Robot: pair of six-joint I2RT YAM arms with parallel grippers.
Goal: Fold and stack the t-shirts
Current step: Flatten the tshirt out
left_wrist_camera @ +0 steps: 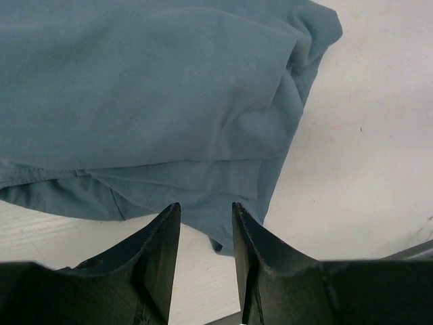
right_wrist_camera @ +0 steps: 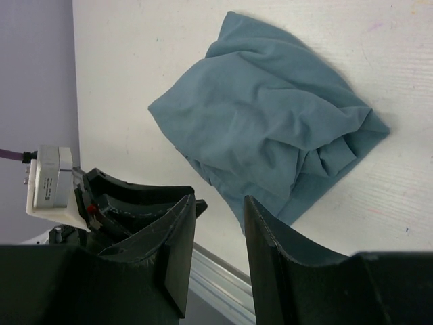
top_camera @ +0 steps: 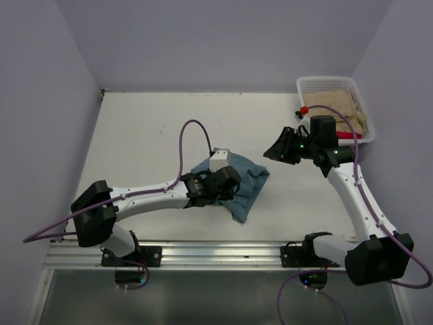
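Observation:
A dusty teal t-shirt [top_camera: 247,181] lies bunched in a loose heap at the table's middle. My left gripper [top_camera: 229,181] sits at the heap's left edge. In the left wrist view the teal t-shirt [left_wrist_camera: 149,88] fills the area beyond the left gripper [left_wrist_camera: 206,208], whose jaws stand apart with bare table between them. My right gripper [top_camera: 281,150] hovers to the heap's upper right, pointing at it. In the right wrist view the right gripper [right_wrist_camera: 220,200] is open and empty above the teal t-shirt [right_wrist_camera: 270,122]. A tan t-shirt [top_camera: 338,108] and a strip of red cloth [top_camera: 346,135] lie in the basket.
The white mesh basket [top_camera: 328,82] stands at the back right corner, just behind my right arm. Lilac walls close in the table on three sides. A metal rail [top_camera: 203,254] runs along the near edge, holding both arm bases.

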